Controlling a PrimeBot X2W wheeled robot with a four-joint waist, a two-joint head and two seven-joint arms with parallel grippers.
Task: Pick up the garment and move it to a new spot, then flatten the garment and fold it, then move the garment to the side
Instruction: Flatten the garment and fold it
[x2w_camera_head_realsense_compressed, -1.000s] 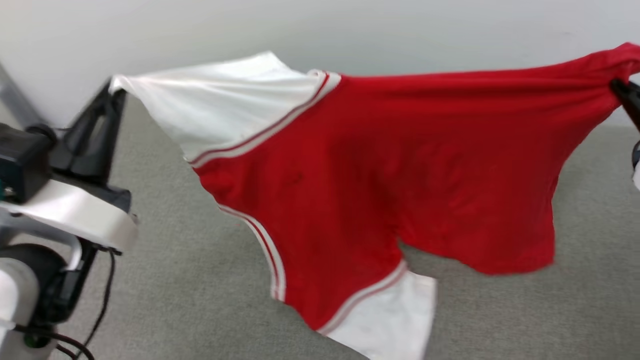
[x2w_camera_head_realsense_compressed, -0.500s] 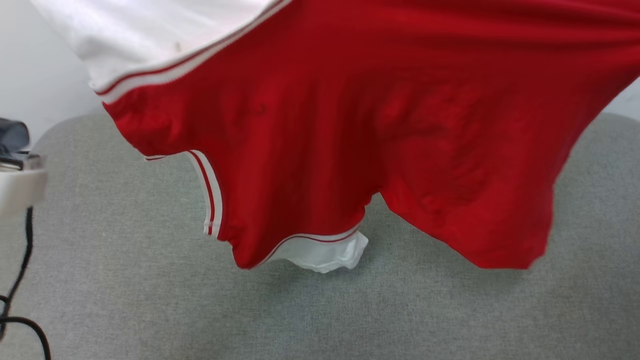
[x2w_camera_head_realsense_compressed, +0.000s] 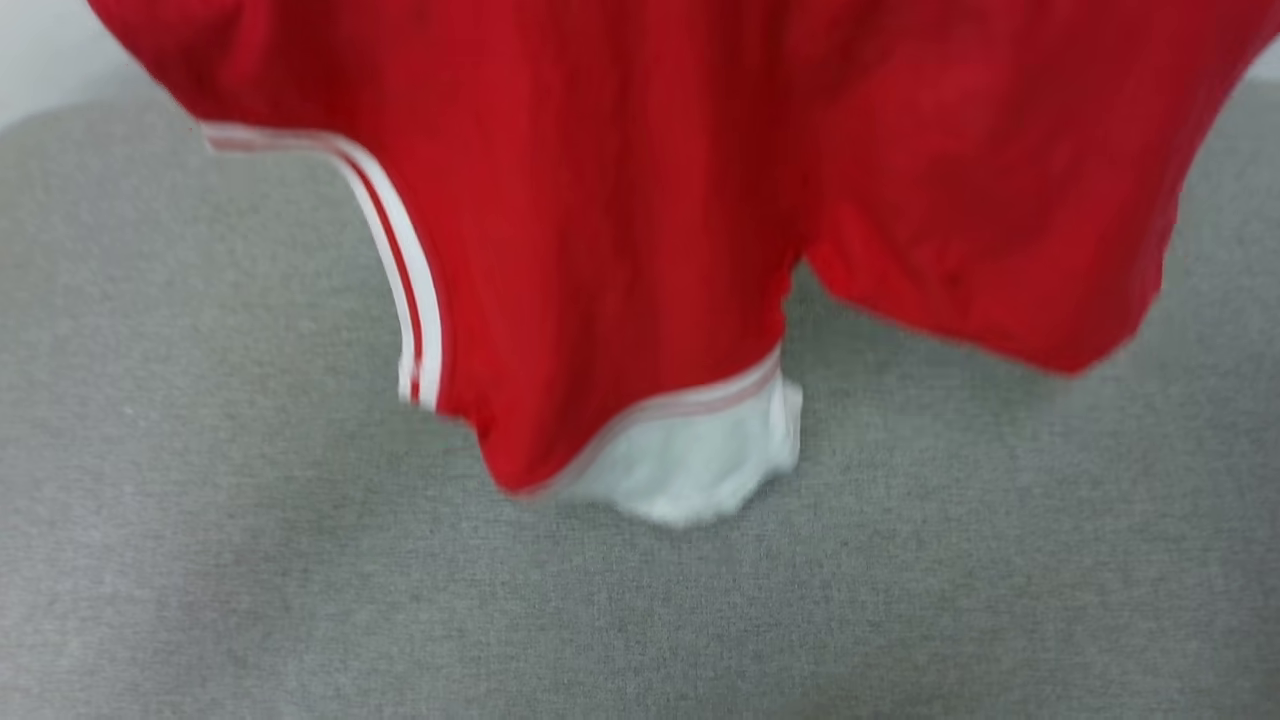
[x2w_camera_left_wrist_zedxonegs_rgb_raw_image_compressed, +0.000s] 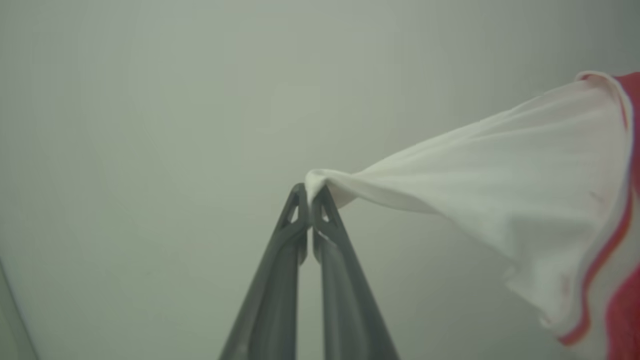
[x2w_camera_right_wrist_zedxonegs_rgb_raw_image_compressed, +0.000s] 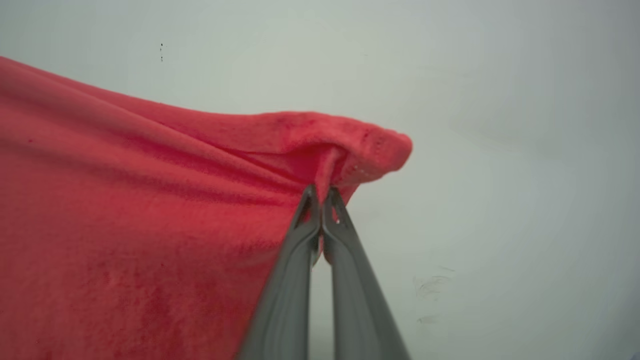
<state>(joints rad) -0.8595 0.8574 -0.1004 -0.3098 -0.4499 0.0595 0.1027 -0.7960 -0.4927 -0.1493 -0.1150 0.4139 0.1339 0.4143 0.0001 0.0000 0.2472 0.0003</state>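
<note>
While the garment (x2w_camera_head_realsense_compressed: 620, 200) hung in the air above a grey fabric surface (x2w_camera_head_realsense_compressed: 300, 620), the head view took in its red body, a red-and-white striped trim and a crumpled white sleeve (x2w_camera_head_realsense_compressed: 700, 465) at its lowest point. That sleeve seemed to touch the surface, though blur left this unsure. The left wrist view gave what the head view lacked: the left gripper (x2w_camera_left_wrist_zedxonegs_rgb_raw_image_compressed: 311, 194) held its jaws pressed together on the tip of a stretched white sleeve (x2w_camera_left_wrist_zedxonegs_rgb_raw_image_compressed: 500, 170), which ran from the fingertips to the right, toward a striped band and red cloth. In the right wrist view the right gripper (x2w_camera_right_wrist_zedxonegs_rgb_raw_image_compressed: 322, 194) pinched a bunched red edge between closed jaws, with red cloth spreading left of the fingers before a pale wall (x2w_camera_right_wrist_zedxonegs_rgb_raw_image_compressed: 500, 100).
</note>
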